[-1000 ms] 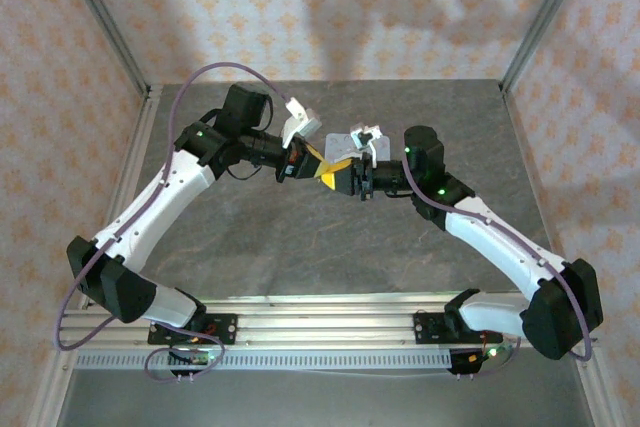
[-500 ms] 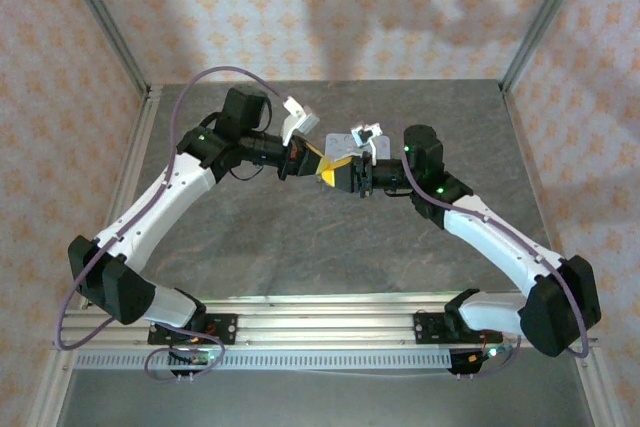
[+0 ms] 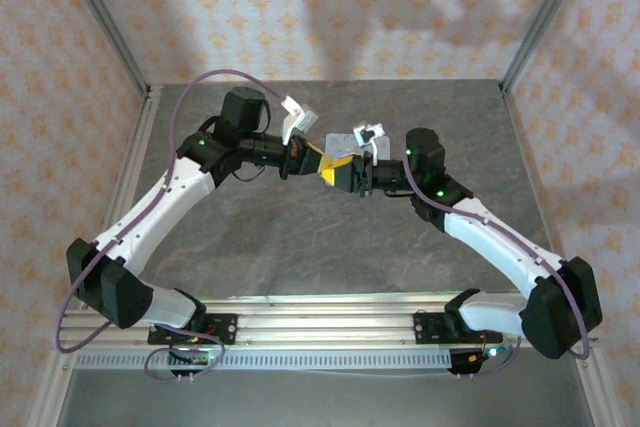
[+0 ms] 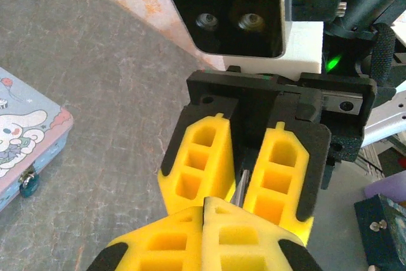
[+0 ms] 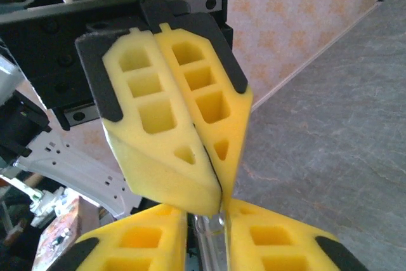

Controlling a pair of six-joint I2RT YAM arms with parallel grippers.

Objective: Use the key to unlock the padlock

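Observation:
My two grippers meet tip to tip above the middle of the table, the left gripper (image 3: 317, 161) against the right gripper (image 3: 336, 173). The right gripper (image 5: 208, 219) is opening around a thin silvery key (image 5: 213, 233), also seen edge-on as the key (image 4: 240, 181) between its yellow fingers (image 4: 202, 166). The left gripper (image 4: 206, 202) is shut, its tip (image 5: 219, 191) pressed to the key's end; whether it pinches the key I cannot tell. The tiny dark padlock (image 4: 28, 183) hangs on the front of a pale blue cartoon tin (image 4: 25, 134) lying on the table.
The tin (image 3: 341, 143) lies just behind the joined grippers, partly under the right wrist. A dark blue box (image 4: 380, 223) sits low on the right of the left wrist view. Patterned walls and metal posts (image 3: 108, 32) enclose the grey table (image 3: 300, 247).
The left arm's wrist and elbow have barely moved. The grippers stay joined tip to tip, and the key stays in the right gripper.

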